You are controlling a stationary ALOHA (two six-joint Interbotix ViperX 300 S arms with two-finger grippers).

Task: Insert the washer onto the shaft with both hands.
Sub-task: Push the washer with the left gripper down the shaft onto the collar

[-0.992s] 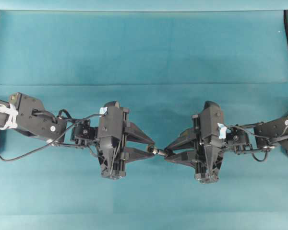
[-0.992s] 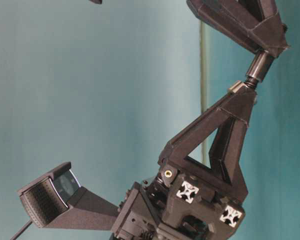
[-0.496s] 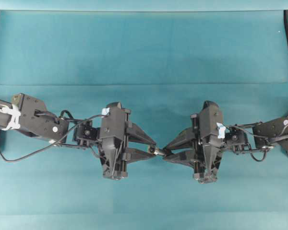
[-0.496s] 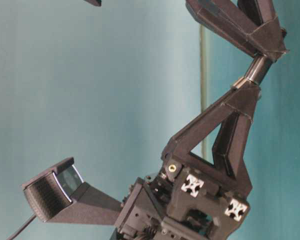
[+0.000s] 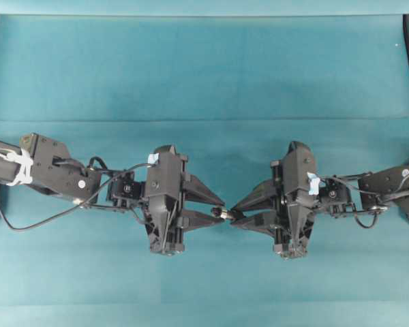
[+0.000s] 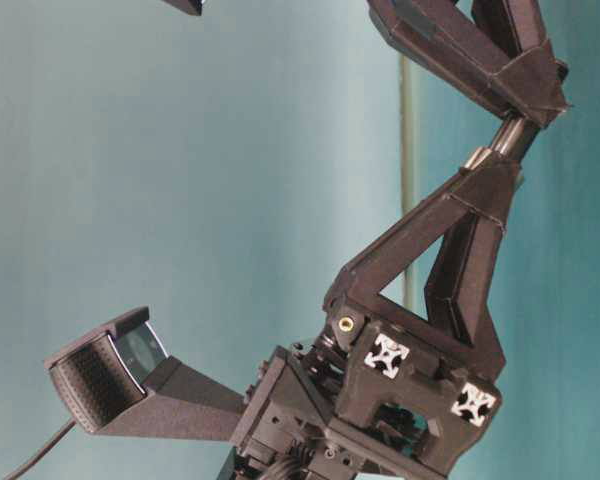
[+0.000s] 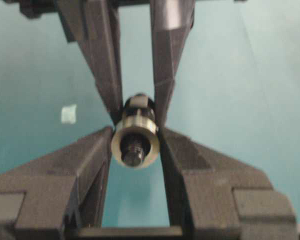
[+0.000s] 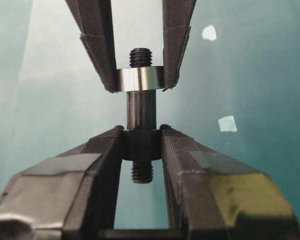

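- Your left gripper (image 5: 219,211) has its fingers partly closed on the small thick grey metal ring, the washer (image 8: 139,79), pinched across its rim.
- Your right gripper (image 5: 235,212) has its fingers nearly shut on the short dark grey stepped rod, the shaft (image 8: 141,114), clamped at its thick middle.
- Both parts hang in mid-air above the teal bench (image 5: 204,68), between the two wrists.
- In the right wrist view the shaft's long axis runs 6 to 12 o'clock; the washer sits at 12 o'clock from your right fingers, already threaded over the tip (the threaded end pokes through).
- Judged from this, push along that axis only; any tilt could bind the ring.
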